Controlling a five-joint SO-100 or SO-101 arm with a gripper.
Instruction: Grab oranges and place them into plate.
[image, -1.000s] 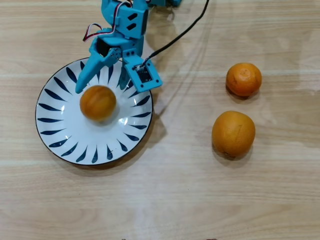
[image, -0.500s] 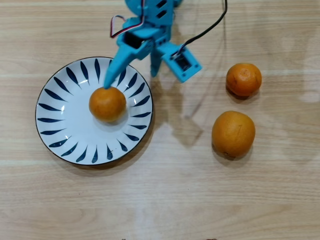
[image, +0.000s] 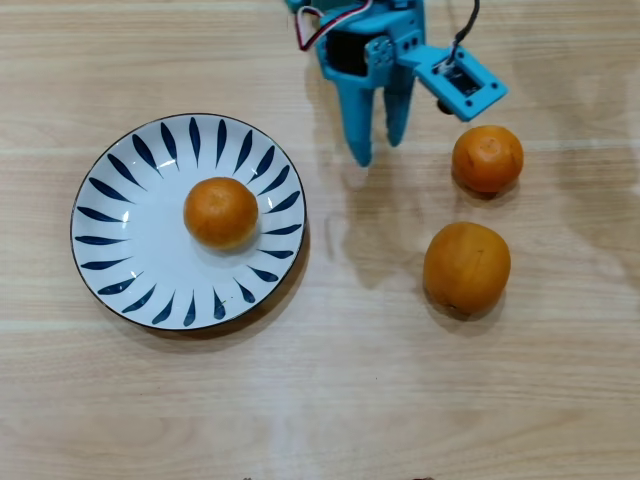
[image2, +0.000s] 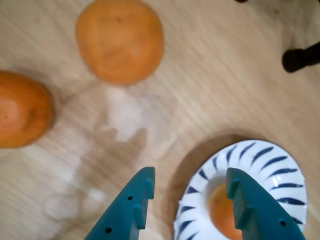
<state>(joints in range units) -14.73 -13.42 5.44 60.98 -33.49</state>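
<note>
While one orange (image: 221, 212) sits on the plate (image: 110, 260), the empty, parted end effector (image: 380, 150) hovers to its right.

Pale wooden table (image: 330, 400) (plank-grained); a dark object (image2: 301, 58) at its edge.

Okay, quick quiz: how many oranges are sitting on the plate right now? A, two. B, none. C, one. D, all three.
C: in the overhead view one orange lies on the plate, while the small orange and the larger orange rest on the bare table to the right.
</note>
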